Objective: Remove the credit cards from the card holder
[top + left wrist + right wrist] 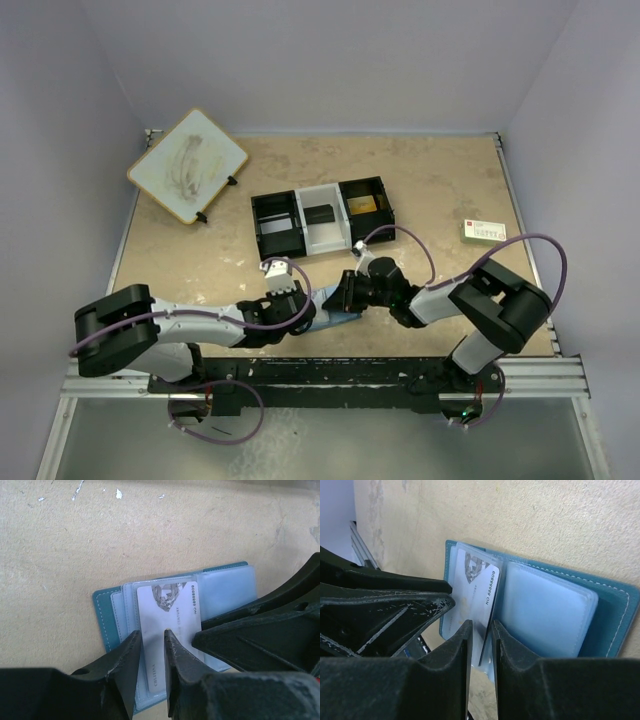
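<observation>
One card holder (336,318) is seen lying opened flat like a book on the desk (200,262), close to the near edge, between the two arms. Its teal cover faces down and two pale blue pocket leaves face up. One card (170,611), white with a grey emblem and a printed number, is seen in the left-hand leaf; no second card can be made out.

The left gripper (150,636) is set over that card with its fingers a narrow gap apart, and the card's face is seen through the gap. The right gripper (481,626) is held just as narrow, with the card's edge running into the gap; whether it is pinched cannot be told.

Farther back, one three-compartment tray (325,236) is placed, one dark item in its white middle section and one yellowish item in its right black section. One tilted board (188,165) is propped at the far left, and one small white-and-green printed box (484,230) is lying at the right.
</observation>
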Tool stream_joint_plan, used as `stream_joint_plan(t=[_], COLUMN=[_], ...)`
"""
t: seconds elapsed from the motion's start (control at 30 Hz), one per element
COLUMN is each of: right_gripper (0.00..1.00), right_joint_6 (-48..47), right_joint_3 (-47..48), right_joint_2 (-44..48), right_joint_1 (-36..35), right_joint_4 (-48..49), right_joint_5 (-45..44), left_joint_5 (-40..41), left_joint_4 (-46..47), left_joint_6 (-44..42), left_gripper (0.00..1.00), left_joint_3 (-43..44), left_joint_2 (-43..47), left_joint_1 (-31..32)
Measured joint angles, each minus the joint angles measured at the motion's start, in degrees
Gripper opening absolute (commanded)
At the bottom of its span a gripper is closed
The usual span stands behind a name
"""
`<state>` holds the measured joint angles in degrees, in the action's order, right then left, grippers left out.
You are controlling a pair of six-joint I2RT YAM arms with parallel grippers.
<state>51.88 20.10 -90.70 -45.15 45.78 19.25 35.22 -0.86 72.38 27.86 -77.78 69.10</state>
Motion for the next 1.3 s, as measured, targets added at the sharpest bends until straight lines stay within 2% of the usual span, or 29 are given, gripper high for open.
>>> stream_joint_plan(t=[0.27,0.37,0.87,1.3], right_gripper=[0.03,0.01,0.01,0.01], right_joint_6=[0.39,0.96,3.54,3.17], right_joint_3=[0.02,-0.35,-3.74,-5.07], right_joint_2=[-1.70,-1.42,0.42,4.72], right_joint_1=[0.55,0.55,2.10,3.21], right_joint_4=[1.97,2.16,4.72,1.42], right_joint_5=[1.25,1.03,1.14,0.24], left_joint_5=[1.01,1.03,1.11,1.16], left_joint_4=[2.32,2.43,2.05,2.05], left_joint_6=[0.28,0.44,0.50,0.48], left_gripper=[0.22,0.22,0.20,0.20], left_joint_3=[-1.49,-1.57,-1.60,-1.60], left_joint_2=[0.24,0.33,0.33,0.33], left_joint_1=[-0.04,-0.04,-0.04,-0.04])
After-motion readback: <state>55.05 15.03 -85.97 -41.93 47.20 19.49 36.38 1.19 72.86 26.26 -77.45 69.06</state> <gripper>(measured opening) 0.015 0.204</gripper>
